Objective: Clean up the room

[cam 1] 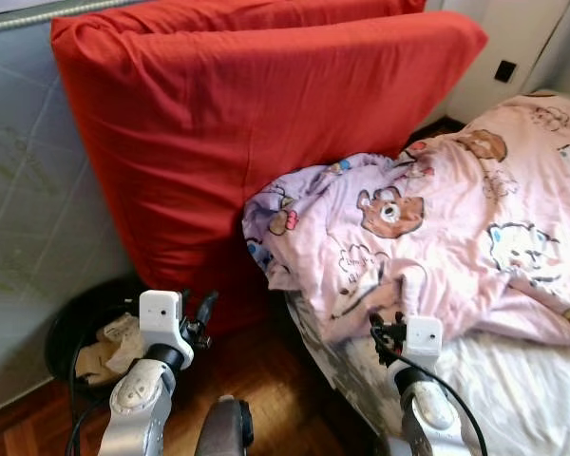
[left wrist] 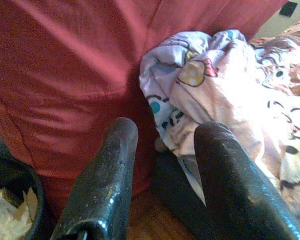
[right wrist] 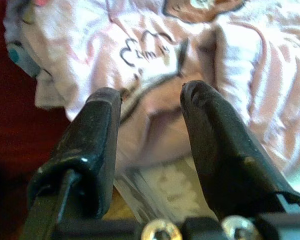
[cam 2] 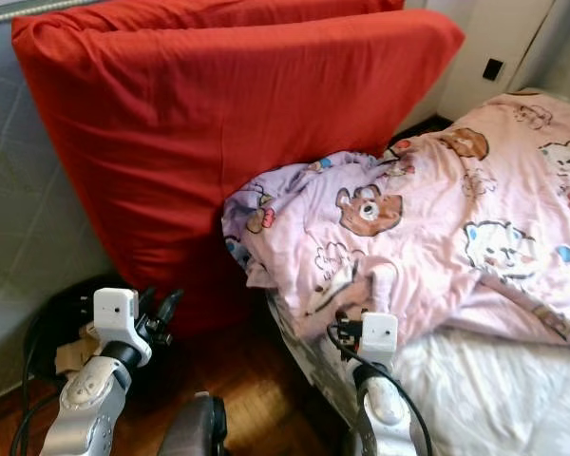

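Note:
A crumpled pink blanket [cam 1: 437, 228] printed with cartoon animals lies heaped on the bed, and its edge hangs over the bed's near corner. My right gripper [right wrist: 150, 95] is open just in front of that hanging edge, nothing between its fingers. My left gripper [left wrist: 165, 135] is also open and empty. It is high above the floor, pointing at the gap between the blanket [left wrist: 215, 85] and a big red cushion [cam 1: 247, 123]. In the head views, the left gripper [cam 1: 204, 309] is beside a black bin and the right gripper [cam 1: 385, 331] is at the bed corner.
The red cushion leans upright against the wall, right behind the blanket. A black bin [cam 1: 71, 328] holding crumpled paper [cam 1: 114, 347] stands on the wooden floor [cam 1: 266, 370] at lower left. A white sheet [cam 1: 522, 380] covers the bed. A grey wall [cam 1: 28, 190] is on the left.

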`<state>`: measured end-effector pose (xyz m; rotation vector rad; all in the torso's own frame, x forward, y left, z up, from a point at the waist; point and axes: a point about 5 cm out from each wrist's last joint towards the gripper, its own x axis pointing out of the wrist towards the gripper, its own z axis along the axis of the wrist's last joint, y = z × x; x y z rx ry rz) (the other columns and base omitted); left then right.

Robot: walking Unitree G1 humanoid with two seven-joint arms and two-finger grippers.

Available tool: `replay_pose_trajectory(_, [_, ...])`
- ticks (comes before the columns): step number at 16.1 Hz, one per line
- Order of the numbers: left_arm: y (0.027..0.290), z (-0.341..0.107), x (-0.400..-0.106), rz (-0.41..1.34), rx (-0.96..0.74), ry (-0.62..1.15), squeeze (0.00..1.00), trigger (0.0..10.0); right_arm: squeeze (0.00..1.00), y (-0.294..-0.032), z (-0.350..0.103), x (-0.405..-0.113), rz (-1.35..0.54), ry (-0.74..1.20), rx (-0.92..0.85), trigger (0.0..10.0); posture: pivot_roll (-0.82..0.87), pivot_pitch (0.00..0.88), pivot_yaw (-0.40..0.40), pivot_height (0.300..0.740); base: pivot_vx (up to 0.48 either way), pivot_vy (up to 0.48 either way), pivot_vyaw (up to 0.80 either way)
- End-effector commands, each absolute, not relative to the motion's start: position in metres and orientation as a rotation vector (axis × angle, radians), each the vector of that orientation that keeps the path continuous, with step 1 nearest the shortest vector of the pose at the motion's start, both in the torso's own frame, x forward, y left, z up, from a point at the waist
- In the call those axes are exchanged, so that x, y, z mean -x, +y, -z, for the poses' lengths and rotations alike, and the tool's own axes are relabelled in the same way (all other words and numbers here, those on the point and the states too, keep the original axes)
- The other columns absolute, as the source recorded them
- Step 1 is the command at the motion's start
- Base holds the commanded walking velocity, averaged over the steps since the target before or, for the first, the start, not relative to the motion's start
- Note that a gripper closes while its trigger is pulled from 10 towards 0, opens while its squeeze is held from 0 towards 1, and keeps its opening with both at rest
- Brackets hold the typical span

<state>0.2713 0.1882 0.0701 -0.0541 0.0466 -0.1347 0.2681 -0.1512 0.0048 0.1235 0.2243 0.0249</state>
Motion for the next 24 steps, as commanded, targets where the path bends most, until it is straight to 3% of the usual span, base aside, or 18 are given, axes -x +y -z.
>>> replay_pose_trajectory(1, [0.187, -0.070, -0.273, 0.140, 0.052, 0.055, 0.00, 10.0, 0.00, -0.153, -0.002, -0.266, -0.016, 0.234, -0.131, 10.0, 0.02, 0.087, 0.026, 0.620, 0.289, 0.000, 0.00])
replay_pose_trajectory(6, [0.187, -0.071, -0.273, 0.143, 0.052, 0.051, 0.00, 10.0, 0.00, -0.152, 0.000, -0.267, -0.005, 0.249, -0.132, 10.0, 0.03, 0.091, 0.028, 0.620, 0.292, 0.000, 0.00])
replay_pose_trajectory(11, [0.185, -0.075, -0.273, 0.157, 0.047, 0.038, 0.00, 10.0, 0.00, -0.167, 0.008, -0.272, 0.140, 0.345, -0.190, 10.0, 0.04, 0.111, 0.035, 0.620, 0.000, 0.000, 0.00])
replay_pose_trajectory(15, [0.186, -0.080, -0.275, 0.155, 0.048, 0.029, 0.00, 10.0, 0.00, -0.168, 0.009, -0.281, 0.144, 0.427, -0.189, 10.0, 0.07, 0.153, 0.041, 0.620, 0.000, 0.000, 0.00])
replay_pose_trajectory(17, [0.186, -0.083, -0.277, 0.146, 0.054, 0.025, 0.00, 10.0, 1.00, -0.168, 0.009, -0.286, 0.135, 0.460, -0.188, 10.0, 0.09, 0.175, 0.039, 0.620, 0.000, 0.000, 0.00])
replay_pose_trajectory(24, [0.190, -0.098, -0.274, 0.143, 0.050, 0.000, 0.00, 10.0, 1.00, -0.177, -0.002, -0.299, 0.157, 0.458, -0.161, 10.0, 0.13, 0.297, 0.033, 0.620, 0.000, 0.000, 0.00])
